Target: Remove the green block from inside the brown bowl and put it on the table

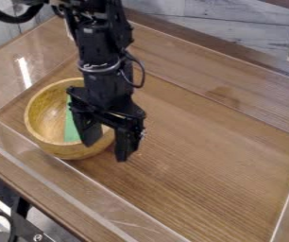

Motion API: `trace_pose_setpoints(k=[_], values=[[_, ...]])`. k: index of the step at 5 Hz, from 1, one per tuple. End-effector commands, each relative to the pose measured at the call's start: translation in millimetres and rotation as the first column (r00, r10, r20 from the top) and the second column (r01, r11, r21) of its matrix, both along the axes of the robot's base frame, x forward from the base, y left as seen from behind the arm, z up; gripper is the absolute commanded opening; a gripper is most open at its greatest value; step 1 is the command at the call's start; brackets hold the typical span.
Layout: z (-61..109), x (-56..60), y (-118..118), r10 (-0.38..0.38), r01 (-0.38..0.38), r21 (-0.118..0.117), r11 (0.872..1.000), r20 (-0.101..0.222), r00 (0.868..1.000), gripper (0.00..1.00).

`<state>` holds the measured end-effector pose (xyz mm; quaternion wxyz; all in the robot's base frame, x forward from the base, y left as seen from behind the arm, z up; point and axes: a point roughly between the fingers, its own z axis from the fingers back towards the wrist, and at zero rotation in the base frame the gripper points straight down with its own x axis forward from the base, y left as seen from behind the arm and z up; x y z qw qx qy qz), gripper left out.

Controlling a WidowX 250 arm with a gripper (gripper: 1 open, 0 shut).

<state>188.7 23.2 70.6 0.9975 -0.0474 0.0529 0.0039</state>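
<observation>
Black robot claw [113, 135] pointing straight down over the near rim of the round light-brown wooden bowl [42, 105], fingers spread wide, gripping nothing. Flat matte-green rectangular block [74, 127] still inside the bowl, on the brown wood-grain table [211, 142].

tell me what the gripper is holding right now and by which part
Nothing. The gripper stands open at the bowl's near rim, and the green block lies inside the bowl, ungripped.
</observation>
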Motion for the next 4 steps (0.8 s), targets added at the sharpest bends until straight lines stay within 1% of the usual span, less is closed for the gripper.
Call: trace_pose_setpoints(k=[1, 2, 3, 4], values=[[4.0, 11.0, 12.1, -0.009, 0.009, 0.006, 1.000, 0.039, 0.999, 1.00], [0.1, 14.3, 22.2, -0.020, 0.020, 0.006, 1.000, 0.044, 0.999, 1.00], [-3.2, 14.2, 21.7, -0.045, 0.045, 0.007, 0.999, 0.048, 0.998, 1.00], [-5.9, 13.9, 20.7, -0.070, 0.069, 0.006, 0.998, 0.052, 0.996, 0.00]])
